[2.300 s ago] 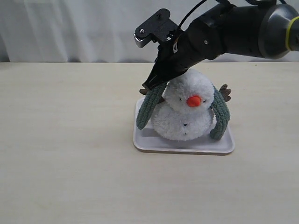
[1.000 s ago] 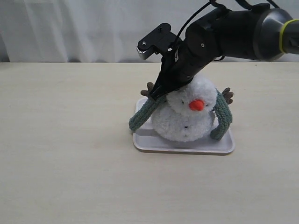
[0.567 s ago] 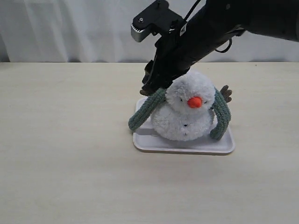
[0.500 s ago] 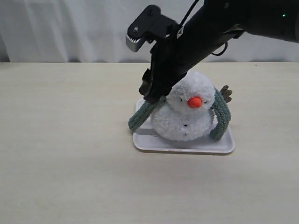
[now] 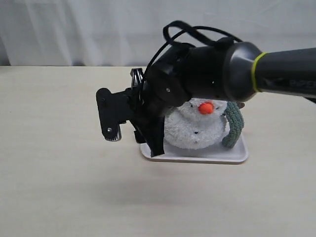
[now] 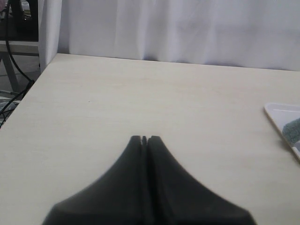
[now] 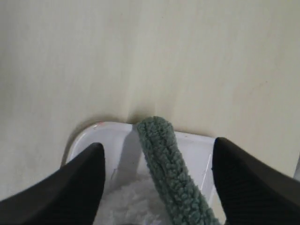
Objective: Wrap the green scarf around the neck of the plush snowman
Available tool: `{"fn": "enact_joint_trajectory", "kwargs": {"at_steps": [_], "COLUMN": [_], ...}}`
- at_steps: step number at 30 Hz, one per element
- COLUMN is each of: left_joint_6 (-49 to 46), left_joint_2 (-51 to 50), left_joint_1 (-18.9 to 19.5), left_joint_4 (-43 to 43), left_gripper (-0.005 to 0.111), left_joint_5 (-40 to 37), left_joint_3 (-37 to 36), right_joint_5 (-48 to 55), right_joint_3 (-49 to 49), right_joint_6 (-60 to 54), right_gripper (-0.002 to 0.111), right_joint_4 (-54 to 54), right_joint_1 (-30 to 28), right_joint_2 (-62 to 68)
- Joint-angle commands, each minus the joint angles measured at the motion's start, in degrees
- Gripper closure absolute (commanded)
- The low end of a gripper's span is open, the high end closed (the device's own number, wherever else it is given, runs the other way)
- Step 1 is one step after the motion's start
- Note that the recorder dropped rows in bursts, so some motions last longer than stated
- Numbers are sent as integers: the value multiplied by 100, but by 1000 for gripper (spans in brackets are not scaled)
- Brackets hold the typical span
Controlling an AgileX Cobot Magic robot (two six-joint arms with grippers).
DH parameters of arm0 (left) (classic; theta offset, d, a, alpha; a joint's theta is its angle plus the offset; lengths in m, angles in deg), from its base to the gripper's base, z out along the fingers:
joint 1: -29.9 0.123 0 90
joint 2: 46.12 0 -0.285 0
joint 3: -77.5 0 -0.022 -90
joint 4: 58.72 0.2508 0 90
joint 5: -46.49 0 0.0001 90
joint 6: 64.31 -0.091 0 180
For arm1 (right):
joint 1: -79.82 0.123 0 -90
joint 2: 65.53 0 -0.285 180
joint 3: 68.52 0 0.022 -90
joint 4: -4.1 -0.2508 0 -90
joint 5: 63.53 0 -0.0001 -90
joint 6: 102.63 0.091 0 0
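Observation:
The plush snowman (image 5: 196, 129) sits on a white tray (image 5: 217, 156), its orange nose facing front. The green scarf (image 5: 233, 126) hangs down its right side. Its left end is hidden behind my right arm in the exterior view. My right gripper (image 5: 154, 147) points down at the tray's left edge. In the right wrist view my right gripper (image 7: 158, 144) is open, its jaws standing wide on either side of the scarf's end (image 7: 165, 161) without touching it. That end lies over the tray rim (image 7: 112, 136) next to the white fluff (image 7: 129, 201). My left gripper (image 6: 144, 138) is shut and holds nothing.
The tray's corner (image 6: 281, 115) with a bit of green scarf (image 6: 294, 131) shows at the side of the left wrist view. A white curtain (image 5: 74, 29) hangs behind the table. Bare table top (image 5: 59, 148) lies left of and in front of the tray.
My right gripper has opened and let go of the scarf's left end. The arm has swung down and turned to the tray's left side, now covering the snowman's left half.

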Motion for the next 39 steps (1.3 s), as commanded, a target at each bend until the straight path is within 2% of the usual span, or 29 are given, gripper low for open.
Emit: {"fn": "enact_joint_trajectory", "kwargs": {"at_steps": [1,13,18,21,29,39], "left_joint_6": [0,0,0,0,0,0], "left_joint_2": [10,10,10,10,10,10], "left_joint_1": [-8,-8,-8,-8,-8,-8], "left_joint_4": [4,4,4,4,4,4], "left_gripper": [107,107,107,107,107,107], "left_joint_5": [71,71,71,71,71,71], "left_joint_3": [-19,-19,-19,-19,-19,-19], "right_joint_5": [-157,-351,-413,-413,-402,-170], "right_joint_3": [-28,-28,-28,-28,-6,-6], "right_joint_6": [424,1581,1869,1869,1911,2109], "right_gripper": [46,46,46,56,103,104], "right_joint_4": [768,2544,2909,2984,2984,3080], "right_joint_1": [4,4,4,4,40,283], "right_joint_2": [328,944,1125,1150,1136,599]}}
